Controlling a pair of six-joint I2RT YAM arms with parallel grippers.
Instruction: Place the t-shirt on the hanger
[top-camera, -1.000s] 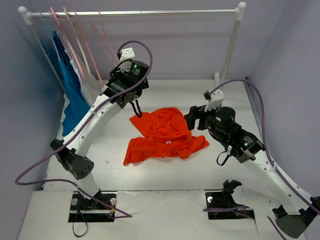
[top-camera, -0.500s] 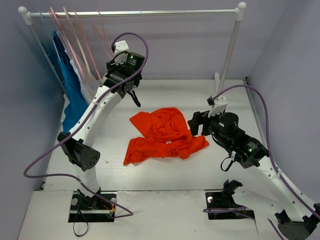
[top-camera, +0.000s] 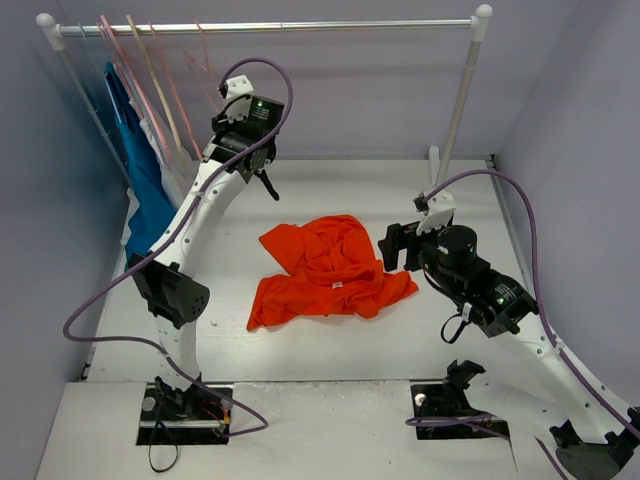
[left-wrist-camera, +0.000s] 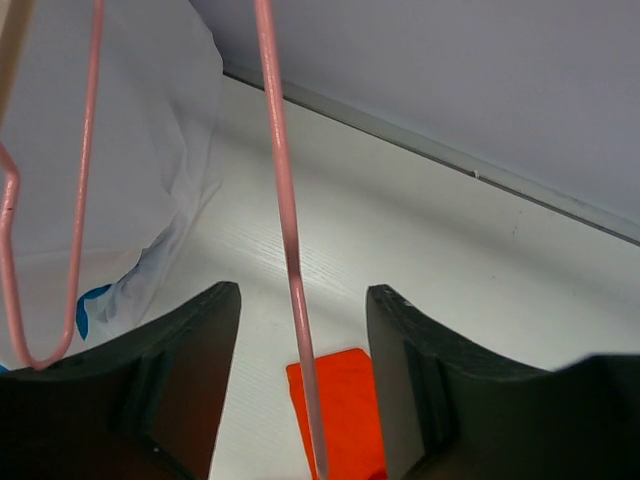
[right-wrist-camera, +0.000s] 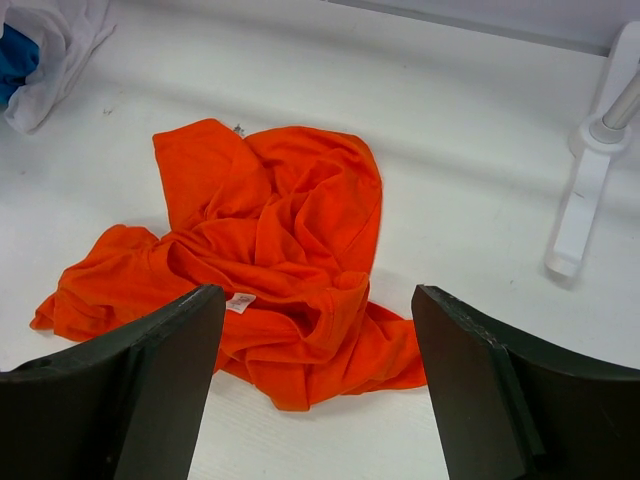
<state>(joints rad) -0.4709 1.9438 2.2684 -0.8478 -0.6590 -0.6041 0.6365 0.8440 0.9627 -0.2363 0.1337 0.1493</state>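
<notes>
Nearest us, our right gripper (right-wrist-camera: 315, 300) hovers with its fingers spread wide and empty, high above the table by the right side of the orange t-shirt (right-wrist-camera: 270, 240). The shirt lies crumpled in the middle of the white table (top-camera: 330, 190), its small white label (right-wrist-camera: 240, 302) showing. Farther back our left gripper (left-wrist-camera: 300, 295) is raised beside the rack, jaws apart, with a wire of the pale-pink hanger (left-wrist-camera: 282, 190) running between them unclamped. A white garment (left-wrist-camera: 130, 150) hangs behind it.

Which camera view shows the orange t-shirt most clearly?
Right wrist: the t-shirt lies close and large, its white label visible. Top external shows it whole but smaller; left wrist shows only a small orange patch.
</notes>
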